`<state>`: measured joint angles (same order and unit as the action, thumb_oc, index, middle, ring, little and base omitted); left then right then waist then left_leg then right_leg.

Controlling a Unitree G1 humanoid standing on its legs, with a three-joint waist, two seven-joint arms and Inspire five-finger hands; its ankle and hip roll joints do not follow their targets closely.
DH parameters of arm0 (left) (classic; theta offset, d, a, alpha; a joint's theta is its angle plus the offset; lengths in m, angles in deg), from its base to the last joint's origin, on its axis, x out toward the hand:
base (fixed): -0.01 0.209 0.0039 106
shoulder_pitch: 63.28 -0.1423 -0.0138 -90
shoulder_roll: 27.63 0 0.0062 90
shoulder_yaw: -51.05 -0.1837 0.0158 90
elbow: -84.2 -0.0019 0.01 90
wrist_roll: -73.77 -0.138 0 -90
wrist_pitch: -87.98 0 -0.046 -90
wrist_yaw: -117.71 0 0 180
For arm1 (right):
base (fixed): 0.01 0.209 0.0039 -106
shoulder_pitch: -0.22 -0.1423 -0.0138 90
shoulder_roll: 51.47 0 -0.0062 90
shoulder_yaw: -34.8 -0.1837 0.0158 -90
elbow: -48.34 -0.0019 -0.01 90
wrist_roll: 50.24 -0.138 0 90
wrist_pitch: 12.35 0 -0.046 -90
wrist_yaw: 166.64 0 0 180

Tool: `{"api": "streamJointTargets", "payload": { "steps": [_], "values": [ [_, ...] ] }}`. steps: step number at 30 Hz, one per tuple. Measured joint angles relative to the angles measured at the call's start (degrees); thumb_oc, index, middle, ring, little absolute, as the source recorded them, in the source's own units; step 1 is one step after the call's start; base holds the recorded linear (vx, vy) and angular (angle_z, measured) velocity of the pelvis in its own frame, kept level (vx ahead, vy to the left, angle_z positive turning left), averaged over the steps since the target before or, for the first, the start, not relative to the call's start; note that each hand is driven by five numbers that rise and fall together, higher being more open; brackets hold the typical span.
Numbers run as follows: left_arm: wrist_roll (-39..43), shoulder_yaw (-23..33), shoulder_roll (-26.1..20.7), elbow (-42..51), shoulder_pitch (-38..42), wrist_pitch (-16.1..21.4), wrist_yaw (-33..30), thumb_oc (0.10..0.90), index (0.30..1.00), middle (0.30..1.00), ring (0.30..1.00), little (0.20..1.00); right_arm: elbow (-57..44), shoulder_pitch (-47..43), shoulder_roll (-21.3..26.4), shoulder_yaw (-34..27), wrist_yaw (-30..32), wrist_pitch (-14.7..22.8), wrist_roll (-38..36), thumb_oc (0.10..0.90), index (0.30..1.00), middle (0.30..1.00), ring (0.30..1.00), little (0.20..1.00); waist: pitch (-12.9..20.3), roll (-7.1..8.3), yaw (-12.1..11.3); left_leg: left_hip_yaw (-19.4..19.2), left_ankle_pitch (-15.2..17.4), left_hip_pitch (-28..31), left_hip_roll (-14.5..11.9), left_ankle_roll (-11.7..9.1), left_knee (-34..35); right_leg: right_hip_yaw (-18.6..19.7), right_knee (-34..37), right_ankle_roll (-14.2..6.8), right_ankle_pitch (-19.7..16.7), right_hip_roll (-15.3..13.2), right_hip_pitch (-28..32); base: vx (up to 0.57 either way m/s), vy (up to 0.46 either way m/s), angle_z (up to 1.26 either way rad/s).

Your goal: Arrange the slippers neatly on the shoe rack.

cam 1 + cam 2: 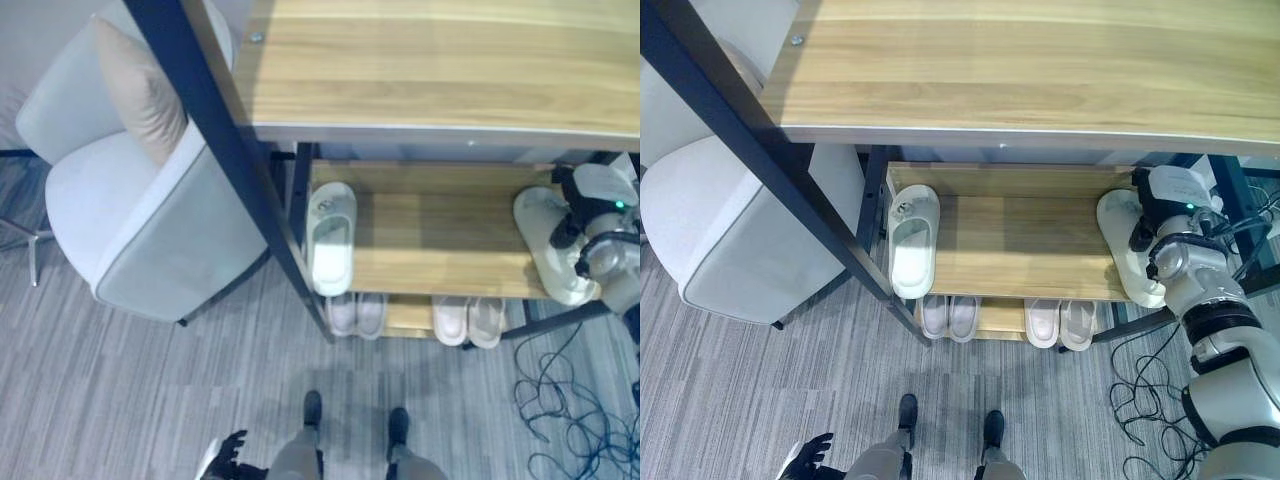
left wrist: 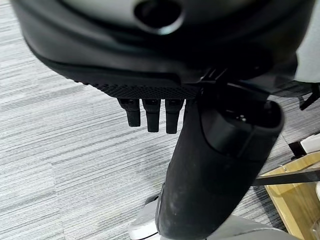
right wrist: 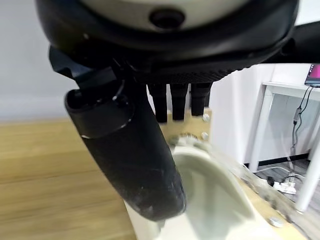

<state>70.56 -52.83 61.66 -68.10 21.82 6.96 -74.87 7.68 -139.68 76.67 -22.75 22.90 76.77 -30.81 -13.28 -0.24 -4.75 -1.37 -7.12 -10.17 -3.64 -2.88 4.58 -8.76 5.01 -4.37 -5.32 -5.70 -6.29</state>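
Right hand [image 3: 150, 150] reaches for a smooth pale slipper [image 1: 1127, 245] on the wood-grain shelf [image 1: 1030, 250]; left hand [image 1: 808, 455] relaxed.

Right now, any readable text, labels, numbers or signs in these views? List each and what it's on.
None readable.
Left slipper on the rack's middle shelf: a small dark mark on its strap, too small to read.
Right slipper at the right hand: no print visible.

Light wood-grain shelves of the shoe rack [image 1: 1040, 250] look smooth and satin, on a matt black metal frame [image 1: 735, 125]. Pale rubbery slippers [image 1: 912, 240]; grey ribbed carpet floor [image 1: 760, 390]; cloth-covered white armchair [image 1: 120, 220].
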Motion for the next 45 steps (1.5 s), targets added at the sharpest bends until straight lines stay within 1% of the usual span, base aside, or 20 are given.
{"api": "streamJointTargets", "payload": {
  "steps": [2,5,6,8,9,10,13,15,19,21,24,25,27,28,32,33,35,37,39,45],
  "values": [
    [0.0,0.0,0.0,0.0,0.1,0.0,-0.5,0.8,0.9,0.9,0.9,0.9,-2.9,1.5,-0.5,-0.6,-0.2,0.4,-1.1,0.4,0.3,0.3,0.3,0.3,-0.5,0.41,0.0,0.0,0.0,0.0,0.0,0.0,0.0,0.0,0.0,0.0,0.0,0.0,0.0,0.0,0.0,0.0],
    [0.0,0.3,-0.1,0.0,0.3,-0.1,-0.6,0.8,0.9,0.9,0.9,0.9,-10.0,6.2,-0.7,-4.3,-0.3,0.8,-2.1,0.4,0.3,0.3,0.3,0.3,-1.1,1.31,-0.1,0.0,0.0,0.0,0.0,0.0,0.0,-0.1,0.0,0.0,0.0,0.0,0.0,0.0,0.003,0.01],
    [-0.2,0.5,-0.1,0.2,0.3,-0.1,-0.6,0.8,0.9,0.9,0.9,0.9,-15.2,11.2,-1.6,-9.4,-0.2,1.1,-2.2,0.4,0.3,0.3,0.3,0.3,-1.4,1.75,-0.3,0.2,0.0,0.1,0.0,0.0,0.0,-0.1,0.0,0.0,0.0,0.0,0.2,0.0,0.004,0.05],
    [-0.5,0.6,-0.1,0.4,0.4,-0.3,-0.6,0.8,0.9,0.9,0.9,0.9,-18.7,14.7,-2.9,-11.6,0.1,2.0,-2.6,0.4,0.3,0.3,0.3,0.3,-1.9,2.31,-0.1,0.2,0.0,0.4,0.1,0.0,0.0,-0.2,0.0,0.0,0.0,0.0,0.6,0.01,0.003,0.04],
    [-0.5,0.7,-0.2,0.7,0.3,-0.2,-0.6,0.8,0.9,0.9,0.9,0.9,-22.3,18.4,-3.6,-14.0,0.5,2.4,-2.7,0.4,0.3,0.3,0.3,0.3,-2.0,2.6,-0.3,0.4,0.0,0.5,0.1,0.0,0.0,-0.2,0.0,0.0,0.0,-0.1,0.7,0.0,0.0,0.0],
    [-0.5,0.6,-0.3,0.9,0.3,-0.3,-0.6,0.8,0.9,0.9,0.9,0.9,-22.9,19.1,-4.1,-14.0,0.5,2.5,-2.7,0.4,0.3,0.3,0.3,0.3,-2.2,2.92,-0.1,0.3,0.0,0.6,0.2,0.0,0.0,-0.2,0.0,0.0,0.0,-0.1,0.8,0.0,0.0,0.0],
    [-2.7,0.7,-0.6,2.3,0.3,-0.3,-0.7,0.8,0.9,0.9,0.9,0.9,-27.4,24.3,-6.0,-17.2,1.4,2.1,-2.3,0.4,0.3,0.3,0.3,0.3,-2.6,3.54,-0.2,0.2,0.0,1.1,0.3,0.0,0.0,-0.2,0.0,0.0,0.0,-0.2,1.3,0.0,0.01,0.01],
    [-3.0,1.1,-0.6,2.3,-0.2,-0.3,-0.9,0.8,0.9,0.9,0.9,0.9,-32.0,27.4,-8.8,-20.2,2.2,2.0,-1.4,0.4,0.3,0.3,0.3,0.3,-2.7,3.74,-0.1,0.3,0.0,1.4,0.3,0.0,0.0,-0.3,0.0,0.0,0.0,-0.2,1.7,0.0,0.031,-0.02],
    [-5.0,1.2,-0.6,2.3,-0.2,-0.3,-1.0,0.8,0.9,0.9,0.9,0.9,-34.1,27.3,-10.6,-20.0,3.0,2.6,-1.0,0.4,0.3,0.3,0.3,0.3,-2.7,3.86,-0.4,0.4,0.0,1.4,0.2,0.0,0.0,-0.3,0.0,-0.1,-0.1,-0.2,1.8,0.0,0.034,0.01],
    [-5.1,1.0,-0.6,2.3,-0.2,-0.3,-1.0,0.8,0.9,0.9,0.9,0.9,-34.4,26.6,-11.5,-19.3,3.9,2.7,1.6,0.4,0.3,0.3,0.3,0.3,-2.7,4.05,-1.3,0.4,0.0,1.4,0.2,0.1,0.0,-0.3,0.0,-0.1,-0.2,-0.2,1.8,0.0,0.0,0.0],
    [-6.3,0.6,-0.7,2.3,-0.1,-0.3,-1.4,0.8,0.9,0.9,0.9,0.9,-34.4,24.5,-11.7,-16.3,5.1,2.8,5.0,0.4,0.3,0.3,0.3,0.3,-2.8,4.82,-2.6,0.7,-0.1,1.3,0.3,0.1,0.0,-0.3,0.0,-0.1,-0.2,-0.2,1.8,0.0,0.023,0.03],
    [-6.6,0.5,-0.9,2.2,-0.1,-0.3,-1.8,0.8,0.9,0.9,0.9,0.9,-33.7,22.6,-12.1,-15.0,5.7,2.7,5.4,0.4,0.3,0.3,0.3,0.3,-2.8,5.37,-3.1,0.9,-0.1,1.2,0.3,0.1,0.0,-0.8,0.0,-0.1,-0.2,-0.2,1.8,-0.01,0.042,0.16],
    [-6.6,-0.1,-1.8,2.1,0.0,-0.2,-2.2,0.8,0.9,0.9,0.9,0.9,-31.0,18.5,-13.4,-14.7,7.4,2.6,5.3,0.4,0.3,0.3,0.3,0.3,-2.9,6.38,-4.5,1.7,-0.3,1.0,0.4,0.1,0.0,-1.5,0.0,-0.1,-0.2,-0.2,2.0,-0.01,0.04,0.16],
    [-6.6,-0.6,-2.1,2.1,0.3,-0.2,-2.1,0.8,0.9,0.9,0.9,0.9,-29.4,16.9,-13.8,-14.4,8.4,2.5,5.3,0.4,0.3,0.3,0.3,0.3,-2.8,6.65,-4.7,1.7,-0.4,0.9,0.4,0.1,0.0,-1.5,0.0,-0.1,-0.2,-0.2,1.9,-0.01,0.017,0.07],
    [-6.6,-1.7,-2.6,0.5,1.1,-0.1,-2.4,0.8,0.9,0.9,0.9,0.9,-24.8,11.6,-14.4,-13.9,11.3,2.4,4.9,0.4,0.3,0.3,0.3,0.3,-2.9,7.47,-6.6,3.0,-0.8,0.0,0.9,0.3,0.0,-2.8,0.0,-0.2,-0.2,-0.6,1.8,0.0,0.029,0.17],
    [-6.6,-1.7,-2.6,0.2,1.3,-0.1,-2.6,0.8,0.9,0.9,0.9,0.9,-24.2,11.1,-14.8,-13.9,11.7,2.4,4.7,0.4,0.3,0.3,0.3,0.3,-2.9,7.62,-6.5,3.3,-0.8,-0.1,0.9,0.2,0.0,-2.9,0.0,-0.3,-0.1,-0.6,1.8,0.0,0.019,0.13],
    [-6.6,-1.7,-2.8,-0.3,1.5,-0.2,-3.1,0.8,0.9,0.9,0.9,0.9,-24.1,10.7,-15.2,-13.4,12.1,2.5,4.6,0.4,0.3,0.3,0.3,0.3,-2.9,8.15,-7.4,3.6,-1.0,-0.7,1.0,0.2,0.0,-3.2,0.0,-0.3,-0.1,-0.6,1.4,0.01,0.03,0.1],
    [-6.6,-1.8,-2.6,-0.2,1.5,-0.2,-3.1,0.8,0.9,0.9,0.9,0.9,-23.7,10.7,-15.6,-13.2,12.1,2.5,4.3,0.4,0.3,0.3,0.3,0.3,-2.9,8.21,-8.2,4.2,-1.1,-1.1,1.2,0.3,0.0,-3.7,0.0,-0.4,0.0,-0.8,1.3,0.0,0.023,0.16],
    [-6.6,-1.9,-2.7,-0.2,1.6,-0.2,-3.2,0.8,0.9,0.9,0.9,0.9,-22.8,10.5,-15.9,-12.8,12.2,2.7,2.8,0.4,0.3,0.3,0.3,0.3,-2.9,8.31,-8.4,4.9,-1.3,-1.9,1.4,0.3,0.0,-4.5,0.0,-0.5,0.0,-0.9,0.9,0.01,0.018,0.19],
    [-6.5,-1.9,-2.6,-0.1,1.9,-0.2,-3.4,0.8,0.9,0.9,0.9,0.9,-21.6,10.6,-16.1,-12.8,12.2,2.5,2.3,0.4,0.3,0.3,0.3,0.3,-2.9,8.32,-8.1,5.6,-1.5,-2.5,1.9,0.4,0.0,-5.4,0.0,-0.6,0.1,-1.2,0.7,0.01,0.004,0.08]
  ]
}}
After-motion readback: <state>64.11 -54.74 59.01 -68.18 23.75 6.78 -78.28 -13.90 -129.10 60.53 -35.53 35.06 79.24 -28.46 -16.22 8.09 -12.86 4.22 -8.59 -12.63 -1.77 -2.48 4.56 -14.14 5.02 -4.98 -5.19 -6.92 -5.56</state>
